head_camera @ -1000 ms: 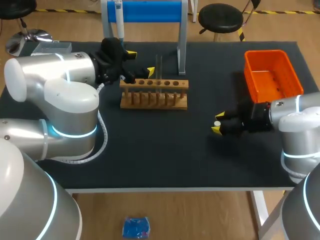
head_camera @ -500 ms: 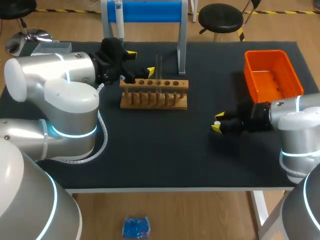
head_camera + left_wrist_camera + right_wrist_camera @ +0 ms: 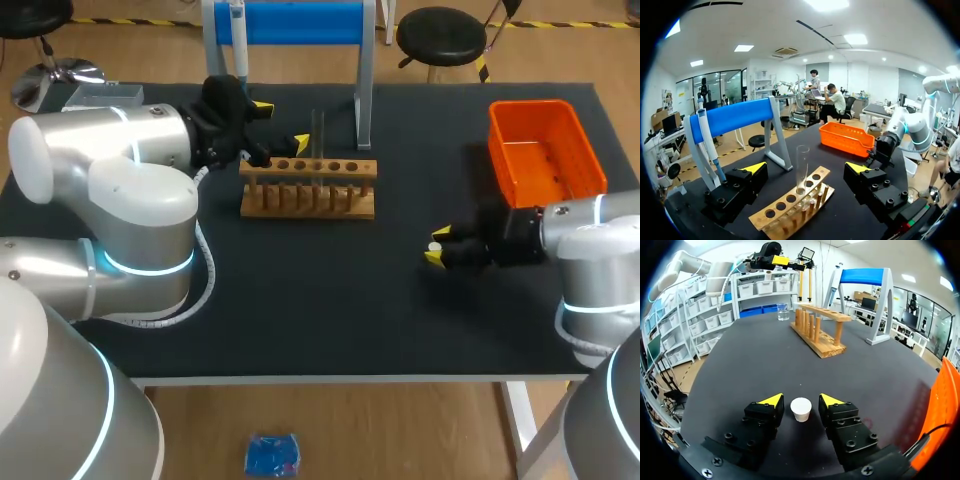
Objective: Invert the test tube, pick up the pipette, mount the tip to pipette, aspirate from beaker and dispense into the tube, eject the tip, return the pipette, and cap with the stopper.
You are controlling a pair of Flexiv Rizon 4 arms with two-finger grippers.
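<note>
Here the right gripper lies low over the table, its yellow-tipped fingers apart, with the white stopper standing on the dark surface between them. A narrow gap shows on each side of the stopper, so neither finger touches it. In the head view the stopper sits in the same place, between the tips of the right gripper, just in front of the orange bin.

The left gripper is at the far side of the wooden rack, its fingers wide apart. The test tube stands upright in a rack hole, out in front of the two tips and clear of both. The pipette hangs on the blue stand beside that gripper. From the right wrist, the beaker stands on the table beyond the rack's far end.
</note>
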